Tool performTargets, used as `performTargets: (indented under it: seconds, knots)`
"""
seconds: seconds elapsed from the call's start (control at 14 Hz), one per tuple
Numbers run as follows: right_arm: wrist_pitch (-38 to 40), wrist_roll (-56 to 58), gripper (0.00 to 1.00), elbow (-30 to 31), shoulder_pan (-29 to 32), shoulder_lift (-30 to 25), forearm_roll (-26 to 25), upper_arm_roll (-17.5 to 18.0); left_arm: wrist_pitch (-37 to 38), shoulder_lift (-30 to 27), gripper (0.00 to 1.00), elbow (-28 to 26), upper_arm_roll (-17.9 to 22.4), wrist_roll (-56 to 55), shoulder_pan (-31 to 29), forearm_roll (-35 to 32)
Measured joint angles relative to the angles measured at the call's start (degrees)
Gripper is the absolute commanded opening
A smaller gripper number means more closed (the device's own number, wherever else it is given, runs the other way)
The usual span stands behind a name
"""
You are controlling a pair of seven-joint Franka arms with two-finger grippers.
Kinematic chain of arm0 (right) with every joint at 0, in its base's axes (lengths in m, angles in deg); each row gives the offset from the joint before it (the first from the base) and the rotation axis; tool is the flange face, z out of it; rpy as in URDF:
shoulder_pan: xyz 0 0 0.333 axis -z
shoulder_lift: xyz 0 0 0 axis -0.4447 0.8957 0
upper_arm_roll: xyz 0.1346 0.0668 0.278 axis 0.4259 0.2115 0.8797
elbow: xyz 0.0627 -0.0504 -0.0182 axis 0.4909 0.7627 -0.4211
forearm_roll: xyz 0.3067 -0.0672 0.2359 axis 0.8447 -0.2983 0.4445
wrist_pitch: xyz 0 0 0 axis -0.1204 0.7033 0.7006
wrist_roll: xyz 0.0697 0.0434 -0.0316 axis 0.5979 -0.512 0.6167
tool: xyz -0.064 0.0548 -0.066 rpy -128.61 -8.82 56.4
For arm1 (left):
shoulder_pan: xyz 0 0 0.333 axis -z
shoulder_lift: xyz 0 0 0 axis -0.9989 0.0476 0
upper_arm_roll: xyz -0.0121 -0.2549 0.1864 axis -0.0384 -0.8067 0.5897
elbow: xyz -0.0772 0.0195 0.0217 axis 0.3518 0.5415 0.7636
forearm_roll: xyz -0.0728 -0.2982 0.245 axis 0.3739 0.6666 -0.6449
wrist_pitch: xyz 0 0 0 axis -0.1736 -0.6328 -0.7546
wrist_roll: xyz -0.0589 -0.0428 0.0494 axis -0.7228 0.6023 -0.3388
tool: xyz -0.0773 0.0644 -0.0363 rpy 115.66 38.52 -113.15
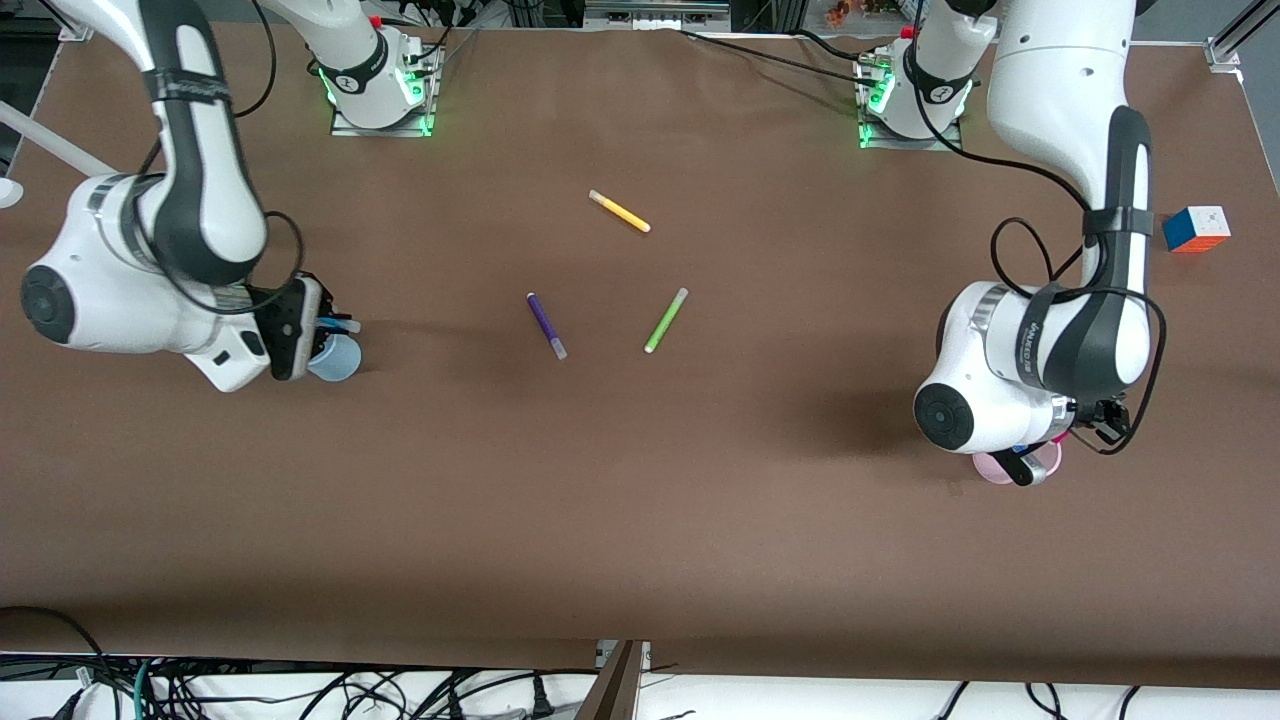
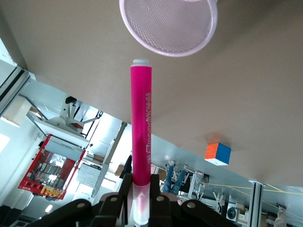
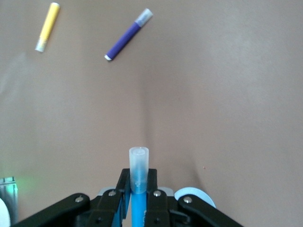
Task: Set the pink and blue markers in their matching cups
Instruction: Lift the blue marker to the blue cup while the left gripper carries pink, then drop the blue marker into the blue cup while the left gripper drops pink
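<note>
My left gripper [image 1: 1030,458] is shut on the pale cap end of the pink marker [image 2: 141,123]. It holds the marker over the pale pink cup [image 1: 1000,467]. In the left wrist view the marker's free end points at the pink cup [image 2: 168,26] and sits close to its rim. My left gripper [image 2: 142,201] grips it firmly. My right gripper [image 1: 322,328] is shut on the blue marker [image 3: 138,170], just under its cap, over the pale blue cup [image 1: 337,358]. The blue cup's rim [image 3: 198,196] shows beside my right gripper [image 3: 138,198]. The blue marker's lower end is hidden.
A yellow pen [image 1: 620,211], a purple pen [image 1: 546,325] and a lime green pen [image 1: 665,320] lie in the middle of the table. A colour cube [image 1: 1196,229] sits near the left arm's end. Cables run by both arm bases.
</note>
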Motion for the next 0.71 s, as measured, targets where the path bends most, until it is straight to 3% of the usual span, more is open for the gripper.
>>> performTargets:
  seconds: [0.36,0.43,0.5,0.57,0.64,0.71]
  knots:
    - [2.0,17.2,0.0,1.7,5.4,1.9,6.5,-0.3,-6.2,2.8,0.17,-1.3,0.0,-3.0,-1.0,0.0]
    - [2.0,19.2,0.0,1.7,5.8,2.4,7.3,-0.3,-6.9,3.4,0.23,-1.5,0.0,-3.8,-1.0,0.0]
    - [2.0,21.0,0.0,1.7,6.0,2.9,8.2,-0.3,-7.2,3.9,0.42,-1.7,-0.2,-4.6,-1.0,0.0]
    - [2.0,22.7,0.0,1.7,6.2,3.5,9.2,-0.3,-7.5,4.4,0.82,-1.8,-0.3,-5.7,-0.9,0.0]
    - [2.0,24.0,0.0,1.7,6.4,4.0,10.1,-0.3,-7.6,4.7,1.0,-1.8,-0.6,-6.9,-0.9,0.2]
    - [2.0,24.6,0.41,1.7,6.6,4.4,10.5,-0.3,-7.6,4.8,1.0,-1.8,-1.0,-7.9,-0.9,0.5]
